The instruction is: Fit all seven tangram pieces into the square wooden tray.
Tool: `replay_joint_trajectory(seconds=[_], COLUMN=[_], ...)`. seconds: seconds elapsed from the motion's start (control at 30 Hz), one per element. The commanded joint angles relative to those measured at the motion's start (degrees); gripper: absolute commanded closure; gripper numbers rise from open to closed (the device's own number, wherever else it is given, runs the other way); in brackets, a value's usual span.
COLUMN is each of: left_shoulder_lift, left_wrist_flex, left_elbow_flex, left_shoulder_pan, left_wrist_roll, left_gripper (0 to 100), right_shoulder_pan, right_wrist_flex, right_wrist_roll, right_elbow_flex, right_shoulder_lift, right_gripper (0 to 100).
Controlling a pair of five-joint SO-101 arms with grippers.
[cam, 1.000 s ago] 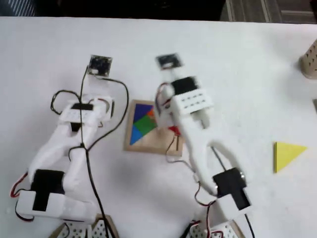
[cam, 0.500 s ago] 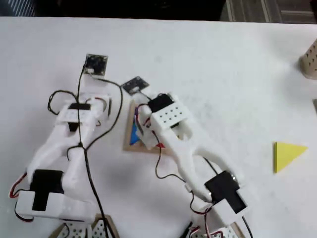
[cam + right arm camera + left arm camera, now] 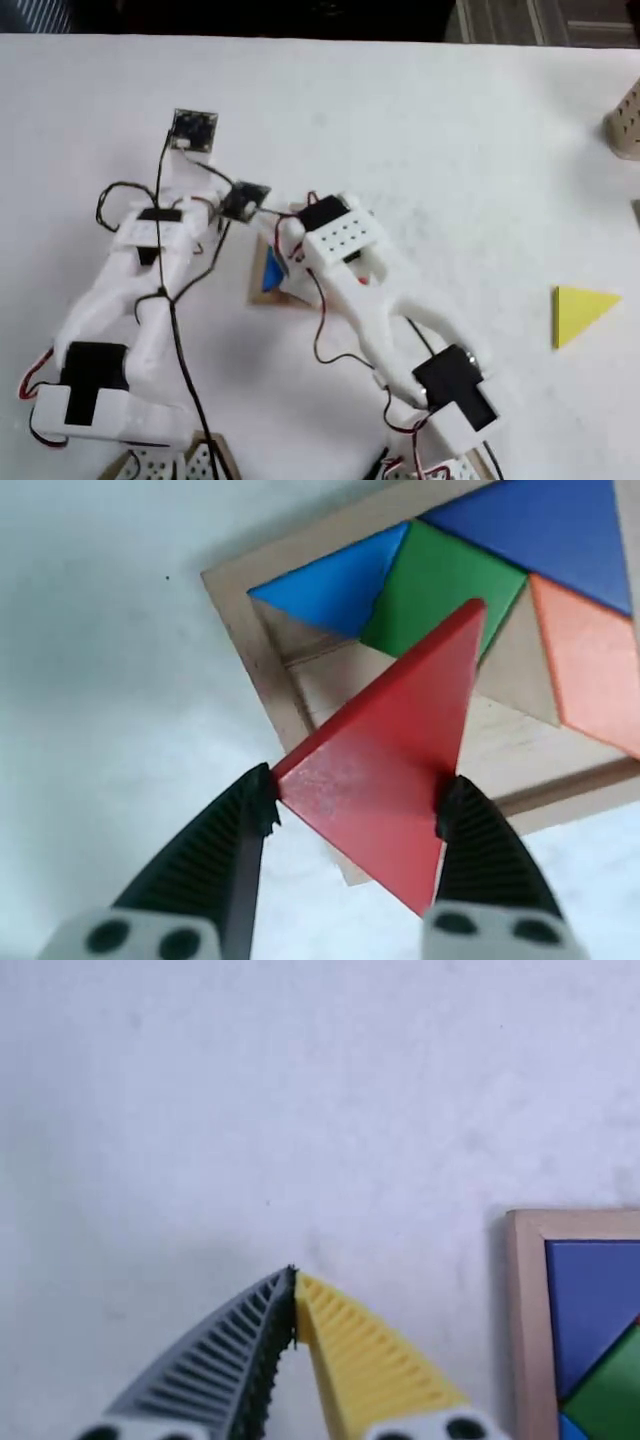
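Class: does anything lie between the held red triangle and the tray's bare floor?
Nothing visible. The red triangle, clamped in the right gripper, hangs above bare wood of the tray; the green piece and blue triangle sit beside that gap.

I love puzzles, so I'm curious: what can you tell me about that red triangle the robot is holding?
The red triangle is a flat, smooth piece with sharp corners. The right arm's black jaws pinch its sides, holding it tilted over a corner of the wooden tray, one tip over the green piece. Whether it touches the tray is unclear.
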State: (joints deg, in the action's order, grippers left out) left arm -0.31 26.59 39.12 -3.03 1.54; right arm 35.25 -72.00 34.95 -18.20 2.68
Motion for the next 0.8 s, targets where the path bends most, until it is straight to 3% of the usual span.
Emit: replay_joint_trajectory(seconds=[0.0, 0.1, 0.3, 0.63, 0.77], left_shoulder_lift=[-0.7, -0.7, -0.7, -0.7, -0.7], left_wrist_flex=[-1.1, -1.1, -1.1, -1.1, -1.1], left_elbow_flex=[-3.0, -3.0, -3.0, -4.7, -4.7], left_shoulder_pan=[0.4, 0.4, 0.4, -3.9, -5.0], left_wrist_roll=[-0.4, -0.4, -0.4, 0.4, 5.1], left_gripper=[98, 98, 98, 98, 98], right_shoulder_pan=[-0.3, -0.3, -2.3, -7.3, -7.5], right_wrist_flex=[2.5, 2.3, 2.9, 6.1, 5.7], right_wrist_roll=[2.2, 2.2, -1.8, -12.2, -12.8], right_elbow_flex=[0.1, -0.1, 0.4, 0.4, 0.1], right_shoulder_lift=[-1.5, -1.5, -2.0, -2.1, -4.4], right_gripper=[88.5, 87.2, 75.2, 76.6, 80.0])
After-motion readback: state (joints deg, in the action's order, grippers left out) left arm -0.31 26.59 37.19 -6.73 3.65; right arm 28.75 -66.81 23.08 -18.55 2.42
